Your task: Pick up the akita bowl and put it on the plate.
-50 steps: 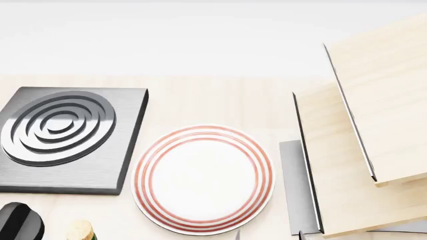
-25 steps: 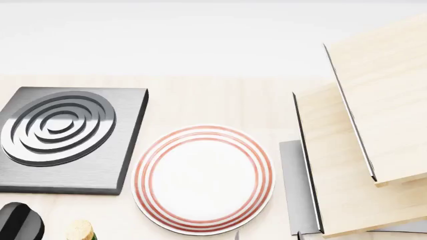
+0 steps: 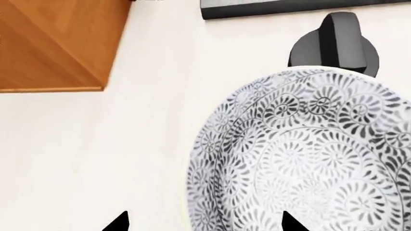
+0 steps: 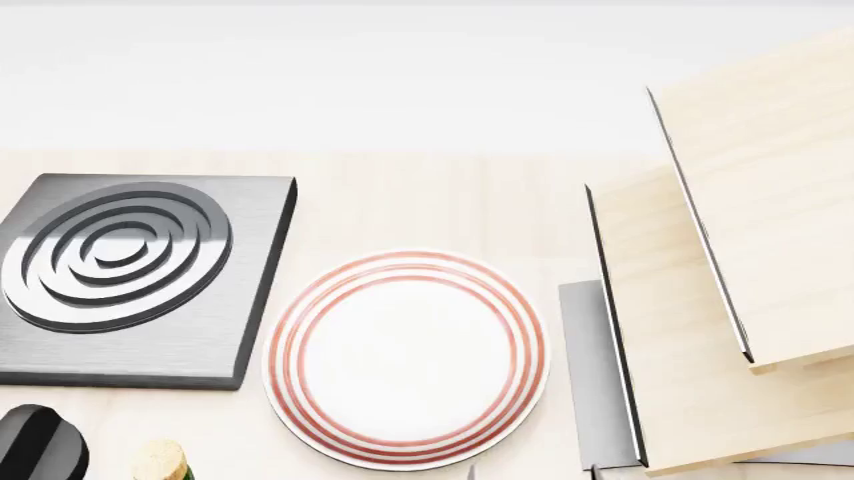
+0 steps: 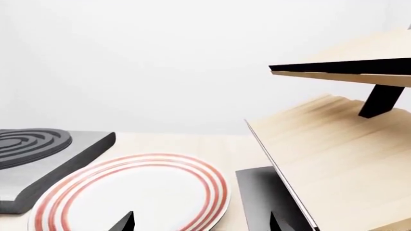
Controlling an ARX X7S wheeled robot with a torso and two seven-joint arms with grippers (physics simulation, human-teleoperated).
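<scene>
The akita bowl (image 3: 308,154), white with a dense grey-black floral pattern, fills much of the left wrist view and is out of the head view. My left gripper (image 3: 205,224) is open, with one fingertip (image 3: 119,222) over the pale counter and the other over the bowl's inside, so the bowl's near wall lies between them. The plate (image 4: 407,358), white with red rings, lies empty at the middle of the counter. My right gripper (image 5: 200,224) is open just in front of the plate (image 5: 128,197), near its edge, holding nothing.
A dark grey square burner (image 4: 127,270) sits left of the plate, with a black knob (image 4: 38,445) and a tan object (image 4: 160,462) in front of it. Slanted pale wooden shelves (image 4: 747,260) and a grey slab (image 4: 594,370) stand right of the plate. An orange wooden block (image 3: 57,43) lies beside the bowl.
A small dark tip at the head view's bottom edge, right of the plate, has slipped slightly lower. Plate and burner have not moved.
</scene>
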